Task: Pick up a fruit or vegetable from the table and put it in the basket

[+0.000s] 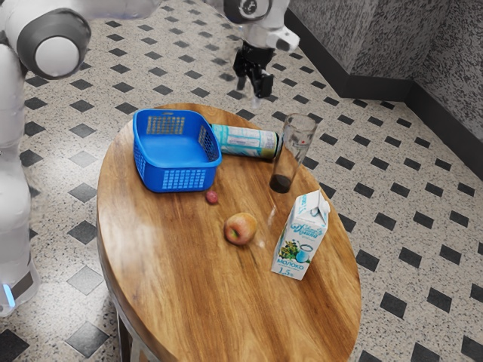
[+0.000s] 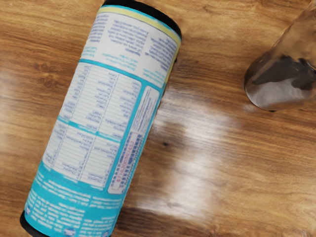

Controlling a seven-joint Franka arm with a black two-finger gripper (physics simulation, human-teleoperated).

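Gripper (image 1: 251, 89) empty, fingers apart, up over the can (image 1: 245, 141) end of the table (image 1: 173, 279). Apple (image 1: 240, 229) sits on the wood between basket (image 1: 179, 179) and milk (image 1: 300, 237), past the can from the hand, toward the exterior camera. Small red fruit (image 1: 212, 197) is closer, just beside the basket. Either fits the task. Apple's roundish, so wrist angle matters little; I'd travel high, clear of can and glass (image 1: 281, 182), then drop.

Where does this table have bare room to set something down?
In the exterior view, the wooden table is bare below the apple and milk carton, and from the apple leftward to the rim. Crowded: around the blue basket, lying canister and glass.
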